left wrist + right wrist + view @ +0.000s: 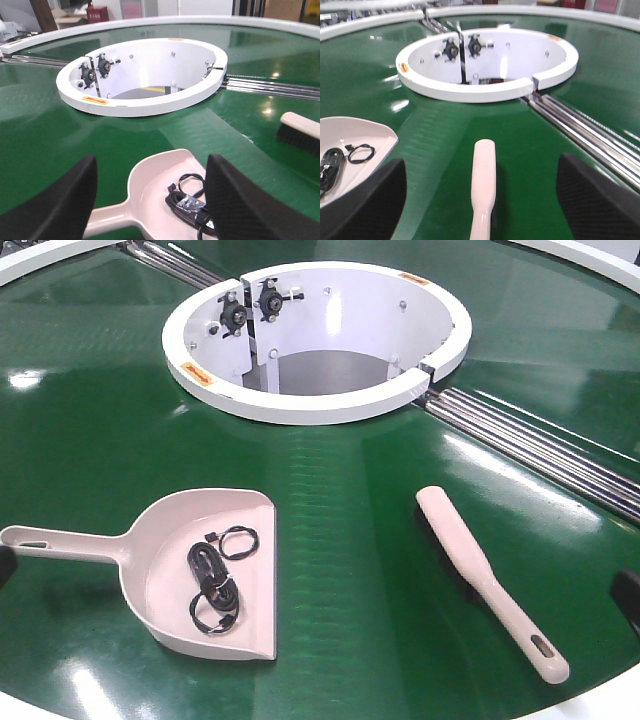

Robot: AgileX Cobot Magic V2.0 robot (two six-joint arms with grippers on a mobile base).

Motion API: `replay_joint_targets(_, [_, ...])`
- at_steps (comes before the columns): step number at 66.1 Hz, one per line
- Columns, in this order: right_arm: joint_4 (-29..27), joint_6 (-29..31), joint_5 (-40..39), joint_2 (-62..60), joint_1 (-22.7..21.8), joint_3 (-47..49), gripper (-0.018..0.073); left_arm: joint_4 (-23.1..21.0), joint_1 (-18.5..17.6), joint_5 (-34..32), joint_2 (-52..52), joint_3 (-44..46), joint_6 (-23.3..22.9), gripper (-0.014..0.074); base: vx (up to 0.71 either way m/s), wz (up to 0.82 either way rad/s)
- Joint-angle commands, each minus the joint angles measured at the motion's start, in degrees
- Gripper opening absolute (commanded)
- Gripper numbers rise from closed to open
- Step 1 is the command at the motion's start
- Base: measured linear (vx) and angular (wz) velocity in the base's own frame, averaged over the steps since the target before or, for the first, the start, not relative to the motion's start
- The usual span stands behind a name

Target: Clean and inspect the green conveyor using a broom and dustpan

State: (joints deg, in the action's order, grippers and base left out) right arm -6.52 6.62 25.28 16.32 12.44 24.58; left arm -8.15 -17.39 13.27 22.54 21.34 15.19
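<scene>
The pale pink dustpan [160, 530] lies on the green conveyor [340, 500] at front left, handle pointing left, with a coiled black cable [212, 580] inside. To its right the broom [480, 575] lies flat, bristles down, handle toward the front edge. My left gripper [150, 200] is open and hovers near the end of the dustpan's handle, touching nothing. My right gripper [482, 205] is open too. It is still off to the right of the broom [484, 170], pointing toward it.
The white ring-shaped hub [300, 405] rises at the belt's centre, behind both tools. Chrome roller rods [540, 445] run from the hub to the right edge, beyond the broom. The belt's white outer rim [590, 265] curves along the back.
</scene>
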Motion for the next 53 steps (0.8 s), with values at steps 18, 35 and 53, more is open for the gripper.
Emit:
replay_joint_targets(18, [-1.4,0.8,-11.4,-10.1,-0.3,-9.4,0.0580,-1.3,0.1,-6.6,-10.0,-7.6,-0.6,0.0400,0.00,0.00])
replay_joint_targets(35, [-3.9,0.4,-13.2,-10.1,-0.3,-9.6,0.0069,-2.9,0.0,-6.7,-10.0,-7.6,-0.6,-0.0008,0.00,0.00])
replay_joint_targets(53, [-4.8,0.4,-14.0,-10.1,-0.3,-9.6,-0.0009,-2.8,0.0,-7.5,-10.0,-7.6,-0.6,-0.0008,0.00,0.00])
